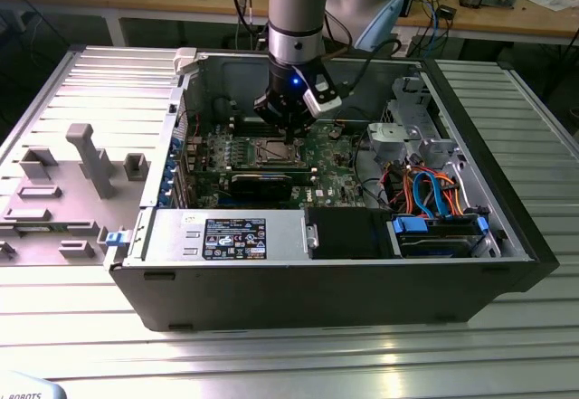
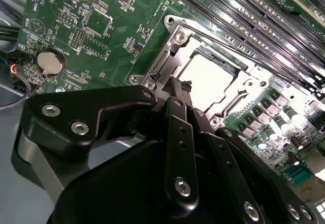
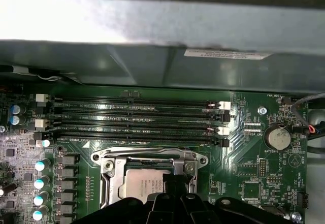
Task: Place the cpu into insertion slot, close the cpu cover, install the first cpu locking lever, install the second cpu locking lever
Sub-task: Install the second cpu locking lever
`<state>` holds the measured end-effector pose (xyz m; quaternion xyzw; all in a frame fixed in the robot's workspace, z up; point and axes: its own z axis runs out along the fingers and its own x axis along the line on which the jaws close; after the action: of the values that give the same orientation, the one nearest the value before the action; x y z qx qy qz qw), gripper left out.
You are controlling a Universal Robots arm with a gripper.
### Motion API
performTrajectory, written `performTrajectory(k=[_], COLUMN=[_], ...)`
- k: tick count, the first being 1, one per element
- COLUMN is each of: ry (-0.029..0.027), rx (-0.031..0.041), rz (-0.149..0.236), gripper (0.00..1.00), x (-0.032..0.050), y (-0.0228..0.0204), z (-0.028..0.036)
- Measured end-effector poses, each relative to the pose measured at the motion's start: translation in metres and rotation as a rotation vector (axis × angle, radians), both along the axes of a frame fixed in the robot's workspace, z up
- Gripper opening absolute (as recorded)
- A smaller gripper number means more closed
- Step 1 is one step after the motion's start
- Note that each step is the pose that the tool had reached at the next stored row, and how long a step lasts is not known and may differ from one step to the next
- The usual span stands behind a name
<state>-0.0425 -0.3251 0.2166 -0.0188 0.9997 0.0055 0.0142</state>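
The cpu [image 3: 143,186] lies flat in the insertion slot [image 3: 103,165] on the green motherboard; in the second wrist view its metal top [image 2: 207,75] glares white. The cpu cover [image 3: 112,183] lies down over it as a silvery frame [image 2: 170,49], with the chip showing through its window. My gripper [image 2: 179,85] is shut, its black fingers pressed together, and the tip is down at the edge of the cover. In the first wrist view the gripper [image 3: 175,181] hides the slot's near corner. In the exterior view it [image 1: 288,135] hangs straight above the socket [image 1: 274,152].
Several long black memory slots [image 3: 137,120] run just beyond the socket. A coin battery [image 3: 278,137] sits to one side and capacitors [image 3: 39,183] to the other. The open computer case [image 1: 317,281] has a grey rear wall [image 3: 162,66], a power supply and blue-orange cables [image 1: 434,191].
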Motion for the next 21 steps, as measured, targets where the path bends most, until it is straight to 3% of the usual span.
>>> performTrajectory(k=[21], ry=[0.0000], rx=[0.0000], rz=[0.000], gripper=[0.11], x=[0.0000], y=[-0.0025], z=[0.0025])
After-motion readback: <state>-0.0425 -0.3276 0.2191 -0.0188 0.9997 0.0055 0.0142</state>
